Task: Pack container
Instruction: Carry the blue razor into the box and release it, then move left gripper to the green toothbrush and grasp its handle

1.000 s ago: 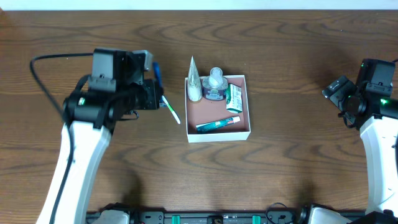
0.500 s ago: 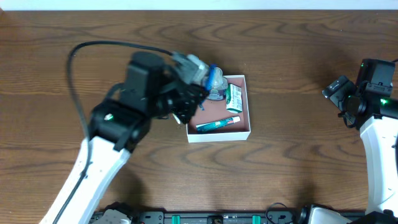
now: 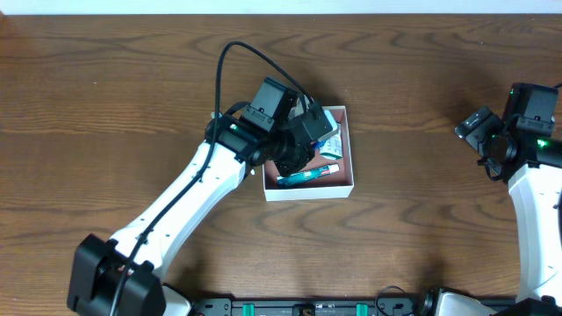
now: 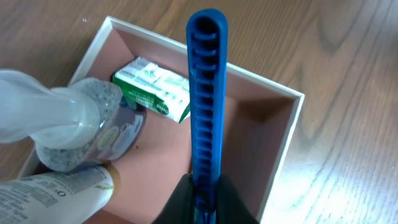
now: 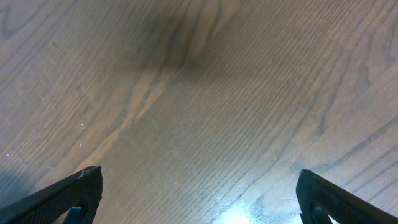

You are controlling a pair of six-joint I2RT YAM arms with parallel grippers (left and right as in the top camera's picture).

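Black left gripper (image 4: 202,190): clamped on the lower end of a blue ribbed stick (image 4: 205,93), which points up and away over the box. The stick looks like hard plastic, light, its ridges giving the fingers purchase. What kind of item it is I cannot tell.

Container (image 4: 245,143): a square shallow box, white walls, dusty pink floor, open on top. It sits on the table near the middle, directly under the left gripper.
- Handling, as a guess: thin-walled and light, fairly stiff, but likely to slide on the smooth wood if nudged sideways.
- Best grasped by pinching one wall at a free stretch of rim, near the bare right-hand side. Lifting by a single wall could tip the contents.
- For packing, a drop from above onto the open pink patch seems safer than pushing in from the side.

Contents, in the left wrist view:
- white tube (image 4: 50,193), lower left corner;
- clear bottle (image 4: 81,124), rounded, beside the tube;
- green carton (image 4: 155,87), lying flat against the far wall;
- teal tube (image 3: 307,175), seen only from overhead, along the front wall.

Brown wooden table (image 4: 348,155): grained, glossy.

Right gripper (image 5: 199,193): far off at the right edge, fingers spread wide, holding nothing, bare wood below.
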